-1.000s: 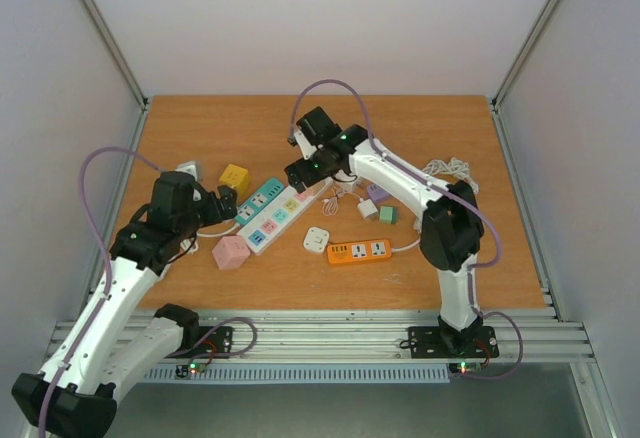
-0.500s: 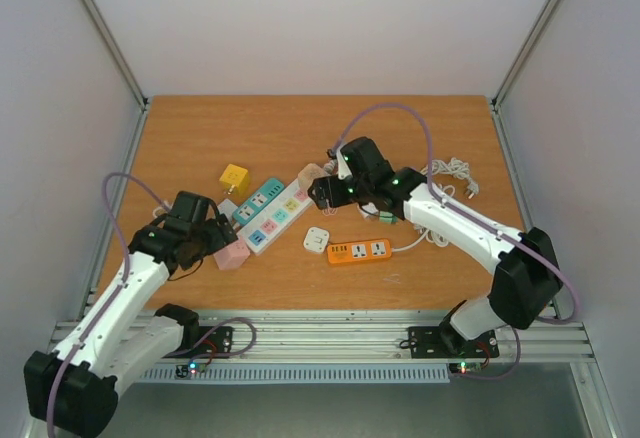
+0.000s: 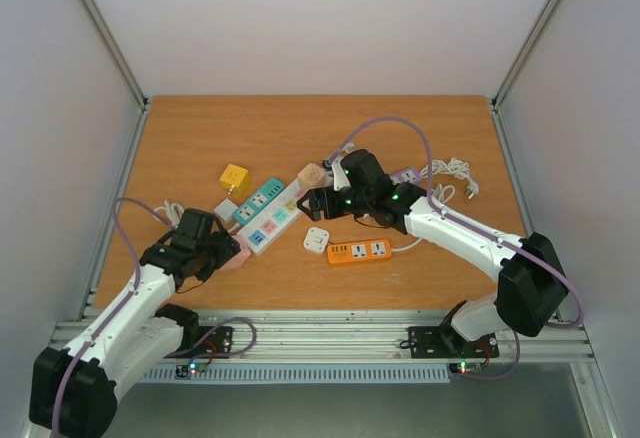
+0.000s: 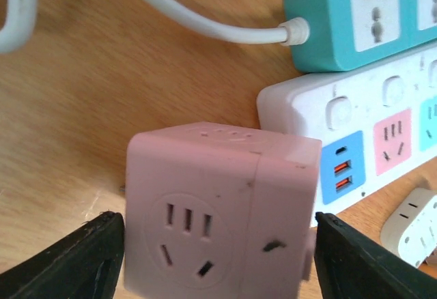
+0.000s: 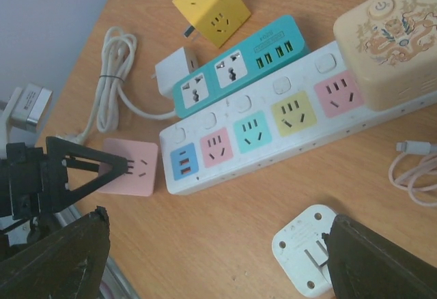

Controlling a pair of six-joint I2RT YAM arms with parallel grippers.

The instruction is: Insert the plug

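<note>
A pink socket cube lies on the wooden table, its socket face up. My left gripper straddles it, and both black fingers press on or almost on its sides; in the top view that gripper covers most of the cube. A white plug adapter lies pins-up in front of the white power strip. My right gripper hovers open over the bare wood beside it, the plug under its right finger. From above, that gripper hangs just behind the plug.
A teal power strip lies next to the white strip. A yellow cube sits behind them, a beige cube at the white strip's far end, and an orange strip to the right. Coiled white cable lies at back right.
My left gripper has come down around the pink cube and its jaws have narrowed onto it. My right arm swung nearer and now hangs over the white plug.
</note>
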